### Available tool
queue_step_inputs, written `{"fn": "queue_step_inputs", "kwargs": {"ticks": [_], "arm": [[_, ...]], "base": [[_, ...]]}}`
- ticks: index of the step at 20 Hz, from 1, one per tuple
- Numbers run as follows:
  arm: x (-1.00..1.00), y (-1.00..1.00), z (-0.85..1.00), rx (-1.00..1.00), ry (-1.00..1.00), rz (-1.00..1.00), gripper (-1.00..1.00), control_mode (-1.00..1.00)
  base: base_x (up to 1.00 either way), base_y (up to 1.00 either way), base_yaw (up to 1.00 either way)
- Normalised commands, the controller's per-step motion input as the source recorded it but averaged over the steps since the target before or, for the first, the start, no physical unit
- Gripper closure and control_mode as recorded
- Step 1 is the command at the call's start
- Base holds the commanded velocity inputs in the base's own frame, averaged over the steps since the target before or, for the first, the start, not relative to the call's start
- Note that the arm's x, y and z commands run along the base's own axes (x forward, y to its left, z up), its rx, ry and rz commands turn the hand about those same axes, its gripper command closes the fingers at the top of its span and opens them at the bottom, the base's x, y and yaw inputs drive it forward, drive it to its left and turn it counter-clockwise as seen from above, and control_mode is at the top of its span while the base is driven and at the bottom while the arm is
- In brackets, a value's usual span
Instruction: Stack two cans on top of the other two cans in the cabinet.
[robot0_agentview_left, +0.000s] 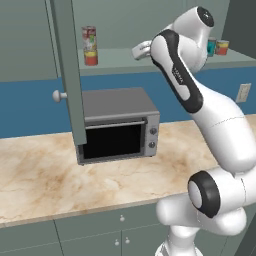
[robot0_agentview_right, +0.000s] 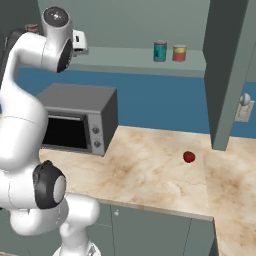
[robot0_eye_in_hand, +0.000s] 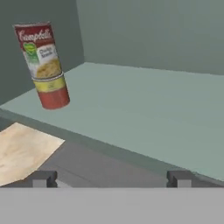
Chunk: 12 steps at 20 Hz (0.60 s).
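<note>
even flat light, soft, perhaps slightly blurred

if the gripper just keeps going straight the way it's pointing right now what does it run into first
Probably nothing before the cabinet's back wall. The open gripper points over the bare shelf, and the stack of two cans stands well off to the left of that line. Depth is hard to judge, so it might graze the shelf first.

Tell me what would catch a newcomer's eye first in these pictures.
The big white arm dominates, reaching up to the open cabinet shelf, with its gripper wide open and empty at the shelf's front edge. On the shelf a red-and-white can stands stacked on a squat yellow-and-red can toward the left end, with a teal can and a squat red-orange can side by side toward the right end. Below, a silver toaster oven sits on the marble counter, where a small red fruit lies.
</note>
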Motion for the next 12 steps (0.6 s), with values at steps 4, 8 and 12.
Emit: {"fn": "queue_step_inputs", "kwargs": {"ticks": [4,8,12], "arm": [[-0.14,-0.64,0.0,0.0,0.12,-0.33,-1.0,-1.0],[-0.12,-0.66,0.0,0.0,0.02,-0.29,-1.0,-1.0],[-0.1,-0.7,0.0,0.0,0.0,-0.25,-1.0,-1.0]], "base": [[0.0,0.0,0.0],[0.0,0.0,0.0],[0.0,0.0,0.0]]}}
